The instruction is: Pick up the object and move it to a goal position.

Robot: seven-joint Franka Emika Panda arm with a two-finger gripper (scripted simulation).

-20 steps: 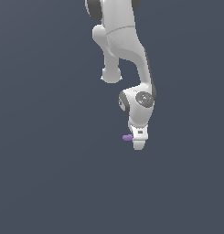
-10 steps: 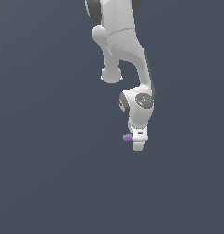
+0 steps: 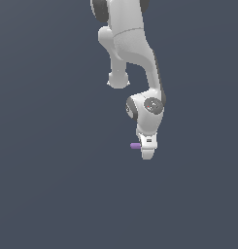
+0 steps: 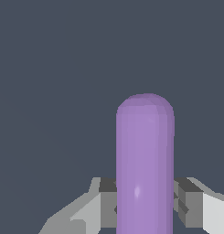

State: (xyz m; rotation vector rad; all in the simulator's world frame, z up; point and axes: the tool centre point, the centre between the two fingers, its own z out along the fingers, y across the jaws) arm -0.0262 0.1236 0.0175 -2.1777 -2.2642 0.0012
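The gripper [image 4: 145,201] has its fingers [image 4: 189,201] pressed against both sides of the purple rod [image 4: 145,160] — pinching it crosswise — so the rod's long axis runs straight out from between them, its free end poking toward the exterior view's left.

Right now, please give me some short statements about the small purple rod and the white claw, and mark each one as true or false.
1. The small purple rod with rounded ends sits between the fingers of the white claw. True.
2. In the exterior view, the rod sticks out on the view's right of the claw. False: it sticks out on the view's left.
3. The claw is wide open with nothing in it. False: it is closed on the rod.
4. The rod is purple with a rounded end. True.
5. A second rod lies on the dark grey floor. False: only one rod is visible.
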